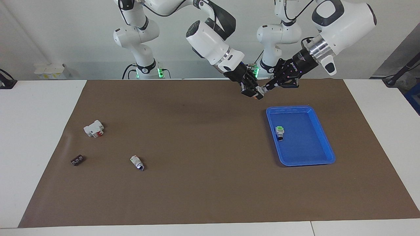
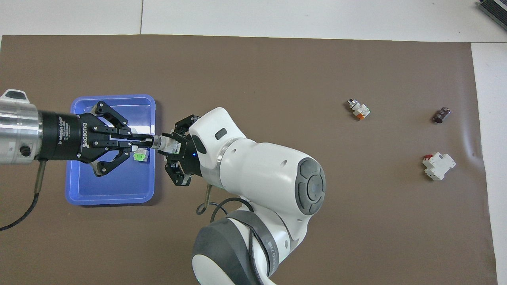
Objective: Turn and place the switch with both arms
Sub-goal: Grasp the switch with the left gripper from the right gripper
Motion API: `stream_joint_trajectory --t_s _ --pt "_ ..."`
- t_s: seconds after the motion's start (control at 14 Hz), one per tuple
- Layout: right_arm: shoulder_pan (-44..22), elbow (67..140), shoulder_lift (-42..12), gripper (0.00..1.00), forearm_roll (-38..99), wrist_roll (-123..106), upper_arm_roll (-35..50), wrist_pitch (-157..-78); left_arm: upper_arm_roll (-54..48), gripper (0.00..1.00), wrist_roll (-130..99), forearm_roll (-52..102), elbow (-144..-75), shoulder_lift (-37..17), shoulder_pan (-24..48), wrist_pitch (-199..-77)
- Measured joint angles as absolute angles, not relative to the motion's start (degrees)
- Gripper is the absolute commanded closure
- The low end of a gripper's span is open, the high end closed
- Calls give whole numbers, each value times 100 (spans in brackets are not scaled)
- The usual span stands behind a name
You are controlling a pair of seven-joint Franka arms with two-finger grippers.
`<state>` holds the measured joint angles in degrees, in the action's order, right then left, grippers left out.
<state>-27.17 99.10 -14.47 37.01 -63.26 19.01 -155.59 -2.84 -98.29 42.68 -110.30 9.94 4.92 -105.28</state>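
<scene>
Small white-bodied switch w/ silver end (image 1: pixel 257 93) held in air over brown mat, beside blue plastic tray (image 1: pixel 323 139). Long axis runs gripper to gripper. Right gripper (image 1: pixel 252 93) fingers pinch body; left gripper (image 1: pixel 266 88) fingers pinch knob end. Next, prob.: right gripper lets go.

Two high, opposed cameras share seemingly the whole mat (image 1: pixel 210 183).

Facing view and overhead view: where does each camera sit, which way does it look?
Facing view: high across the table, looking at the robots; both arms whole, left gripper and right gripper shut on the small white silver-ended switch in the air.
Overhead view: above the robots' end, looking steeply down; forearms only.
Shared: both grippers, the switch, the blue plastic tray holding the green-ended switch.
</scene>
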Motion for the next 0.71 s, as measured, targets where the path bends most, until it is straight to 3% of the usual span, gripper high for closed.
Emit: stream_joint_trajectory --t_s 0.71 --pt "-2716 9891 -1477 100 3701 -6327 1895 -15597 -304 100 -10679 4257 -11048 995 497 -10626"
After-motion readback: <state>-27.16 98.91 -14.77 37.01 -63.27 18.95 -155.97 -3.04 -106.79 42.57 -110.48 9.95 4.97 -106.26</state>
